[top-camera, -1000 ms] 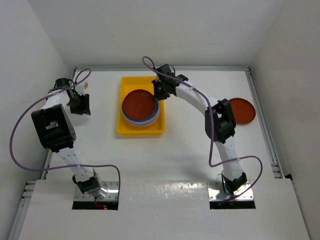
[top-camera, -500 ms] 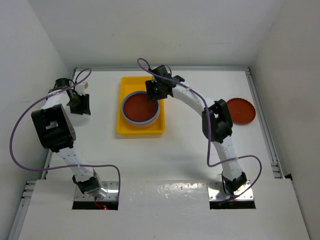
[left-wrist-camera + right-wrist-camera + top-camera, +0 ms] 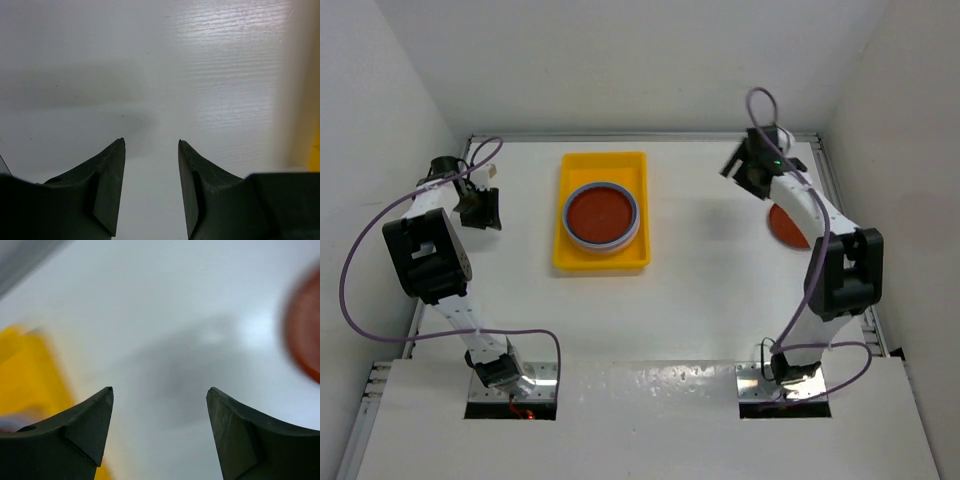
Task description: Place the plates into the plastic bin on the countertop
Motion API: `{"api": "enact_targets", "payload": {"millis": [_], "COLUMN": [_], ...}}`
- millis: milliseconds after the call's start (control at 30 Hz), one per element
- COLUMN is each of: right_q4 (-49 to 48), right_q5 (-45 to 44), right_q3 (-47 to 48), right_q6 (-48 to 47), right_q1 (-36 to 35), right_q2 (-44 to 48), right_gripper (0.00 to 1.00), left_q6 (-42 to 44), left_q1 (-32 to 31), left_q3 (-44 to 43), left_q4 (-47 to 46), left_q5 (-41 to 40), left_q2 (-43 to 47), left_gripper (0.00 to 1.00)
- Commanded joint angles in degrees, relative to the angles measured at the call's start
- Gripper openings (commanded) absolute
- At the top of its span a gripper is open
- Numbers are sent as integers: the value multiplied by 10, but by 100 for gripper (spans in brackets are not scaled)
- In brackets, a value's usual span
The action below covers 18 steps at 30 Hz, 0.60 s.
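Bin [image 3: 605, 262]: yellow plastic, rectangular, rimmed.
Plates [image 3: 602, 213]: round stack, dark red top.
Loose plate [image 3: 785, 232]: dark red, round.
Left gripper [image 3: 151, 142]: spread, empty.
Right gripper [image 3: 160, 390]: spread, empty.

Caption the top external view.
Open right pincer hovers near a dark red round plastic plate on the white countertop; a stack of plates rests in the bright yellow rectangular plastic bin.

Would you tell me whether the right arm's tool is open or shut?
Open: the right tool has black fingers wide apart, nothing between them.
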<state>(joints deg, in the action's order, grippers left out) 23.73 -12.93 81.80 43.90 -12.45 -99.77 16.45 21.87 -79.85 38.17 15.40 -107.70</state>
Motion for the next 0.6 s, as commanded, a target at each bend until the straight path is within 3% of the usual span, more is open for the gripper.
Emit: {"api": "enact_targets", "payload": {"millis": [0, 167, 300, 467, 567], "right_q4": [50, 49, 67, 61, 61], "right_q5": [-44, -90, -96, -97, -93], "right_q3": [-107, -168, -154, -154, -151], "right_q6": [107, 105, 109, 112, 110], "right_q1": [84, 184, 235, 289, 306], "right_q2": [7, 23, -3, -9, -19], "right_gripper": [74, 74, 74, 73, 73], "left_q6": [6, 6, 18, 89, 115], "left_q1": [8, 8, 8, 8, 21], "left_q3": [1, 7, 40, 161, 200], "left_q4": [-5, -5, -34, -152, -184], "left_q5": [3, -29, -84, -292, -353], "left_q2": [21, 26, 42, 110, 123], "left_gripper": [49, 49, 49, 49, 49]}}
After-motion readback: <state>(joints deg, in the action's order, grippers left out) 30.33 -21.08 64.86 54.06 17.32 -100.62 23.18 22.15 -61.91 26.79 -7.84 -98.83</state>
